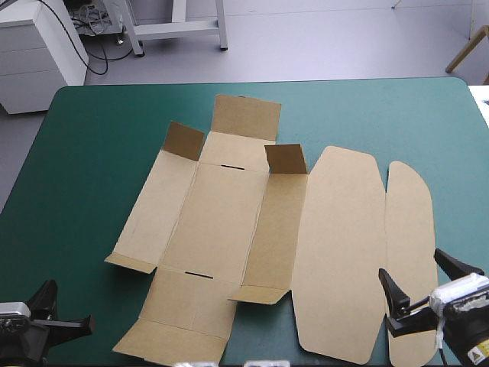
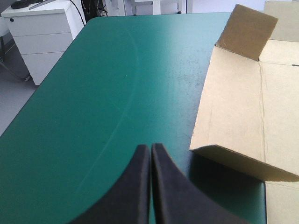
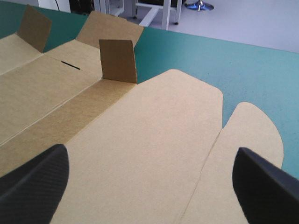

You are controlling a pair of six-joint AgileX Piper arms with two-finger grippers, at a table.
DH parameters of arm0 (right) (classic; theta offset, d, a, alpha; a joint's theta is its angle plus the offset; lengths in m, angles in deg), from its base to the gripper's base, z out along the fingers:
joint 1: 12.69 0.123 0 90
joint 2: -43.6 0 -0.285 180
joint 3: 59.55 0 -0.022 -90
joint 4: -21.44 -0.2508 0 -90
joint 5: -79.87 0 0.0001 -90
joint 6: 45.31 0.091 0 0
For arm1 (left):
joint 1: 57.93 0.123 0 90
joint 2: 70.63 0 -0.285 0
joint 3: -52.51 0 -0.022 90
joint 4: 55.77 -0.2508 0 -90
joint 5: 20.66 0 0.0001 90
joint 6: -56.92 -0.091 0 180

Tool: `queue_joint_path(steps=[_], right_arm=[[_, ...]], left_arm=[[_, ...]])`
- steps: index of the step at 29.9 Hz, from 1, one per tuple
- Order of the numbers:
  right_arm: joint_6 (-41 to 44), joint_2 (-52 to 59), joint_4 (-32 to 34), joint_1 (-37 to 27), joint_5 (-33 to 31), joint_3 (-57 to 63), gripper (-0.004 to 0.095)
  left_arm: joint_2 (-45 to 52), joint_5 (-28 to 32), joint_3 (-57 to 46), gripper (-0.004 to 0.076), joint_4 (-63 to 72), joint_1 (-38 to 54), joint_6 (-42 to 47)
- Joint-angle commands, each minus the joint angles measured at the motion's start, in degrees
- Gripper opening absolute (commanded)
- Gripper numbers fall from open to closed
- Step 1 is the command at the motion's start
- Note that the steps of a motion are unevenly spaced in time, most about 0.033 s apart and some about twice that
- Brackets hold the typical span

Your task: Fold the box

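Note:
The brown box (image 1: 229,229) lies as a cut sheet on the teal-green cover, mostly flat, with small corner flaps standing up at its far corners and near edges. Its rounded lid panels (image 1: 340,252) spread flat to the right. My right gripper (image 1: 422,289) hovers open over the near end of the outer lid flap (image 3: 243,154), one black finger on each side. My left gripper (image 1: 65,313) sits at the table's near left corner, shut and holding nothing, with the box's left wall (image 2: 233,107) ahead to its right.
A white drawer cabinet (image 1: 38,46) stands off the table's far left corner. Bare teal-green cover (image 2: 117,93) stretches ahead of my left gripper and along the table's far side.

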Motion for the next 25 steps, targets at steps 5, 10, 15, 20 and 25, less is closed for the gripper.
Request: queue_joint_path(steps=[5, 10, 15, 20, 25], right_arm=[[-5.7, -18.7, -0.8, 0.0, 4.4, -12.0, 0.0874], [-12.1, -33.8, -3.7, 0.0, 3.5, -22.7, 0.0874], [-16.7, -47.4, -6.6, 0.0, 1.2, -33.3, 0.0874], [-21.8, -59.5, -8.8, 2.2, -2.9, -43.2, 0.0874], [-23.5, -71.9, -4.6, 7.9, -5.1, -54.0, 0.0874]], left_arm=[[0.6, 4.4, 1.1, -0.0010, 0.2, -0.1, 0.3], [0.6, 4.4, 1.1, -0.0010, 0.2, -0.1, 0.3], [0.6, 4.4, 1.1, -0.0010, 0.2, -0.1, 0.3], [0.6, 4.4, 1.1, -0.0010, 0.3, -0.1, 0.3], [0.6, 4.4, 1.1, -0.0010, 0.3, -0.1, 0.3]])
